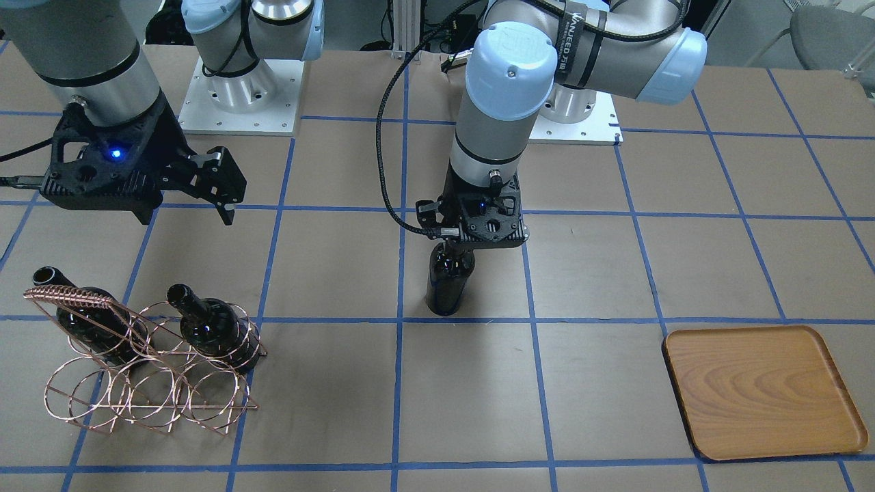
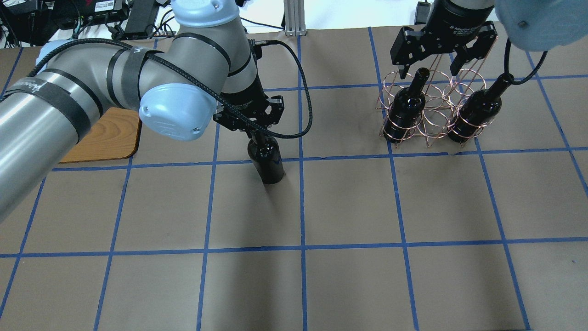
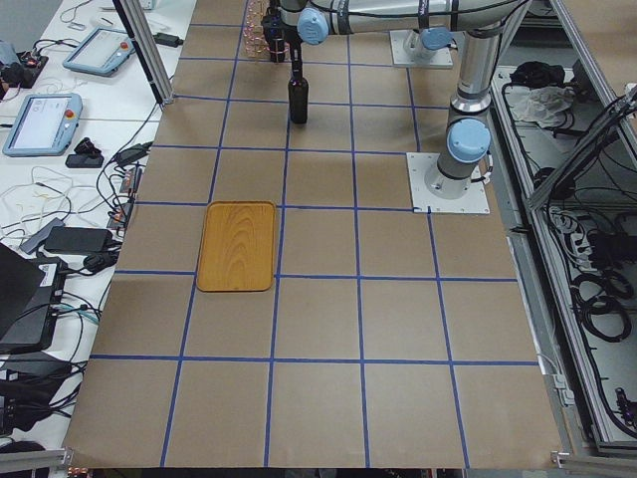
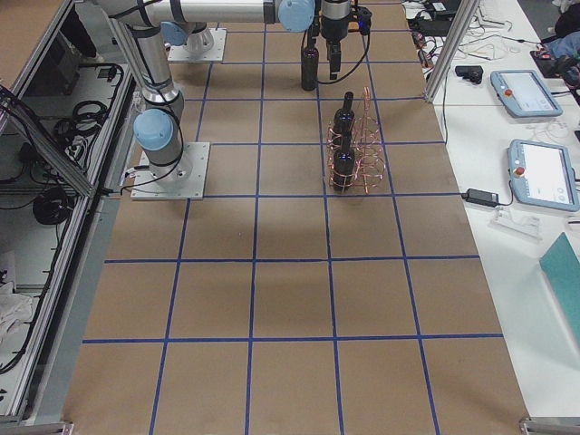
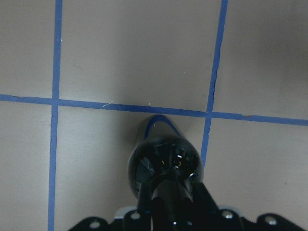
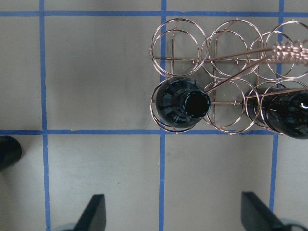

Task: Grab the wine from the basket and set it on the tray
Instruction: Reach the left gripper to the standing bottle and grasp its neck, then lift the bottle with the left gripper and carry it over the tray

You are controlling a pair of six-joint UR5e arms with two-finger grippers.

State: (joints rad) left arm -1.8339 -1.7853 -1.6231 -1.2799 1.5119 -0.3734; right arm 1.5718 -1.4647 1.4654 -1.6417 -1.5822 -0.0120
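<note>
Wood-grain light-brown tray (image 2: 110,138) at far L. L gripper (image 2: 255,133) clamped on neck of glossy near-black wine bottle (image 2: 268,163), upright on brown-paper table (image 2: 349,207), well apart from tray. Copper wire basket (image 1: 72,296) at R w/ two more dark bottles (image 2: 404,110); R gripper (image 2: 428,69) above it, fingers spread.

A black strap (image 1: 581,31) on the left arm (image 1: 489,130) carries white lettering, roughly "VANJEED". The body of the right gripper (image 2: 428,70) faintly reads "Adaptive Gripper".
</note>
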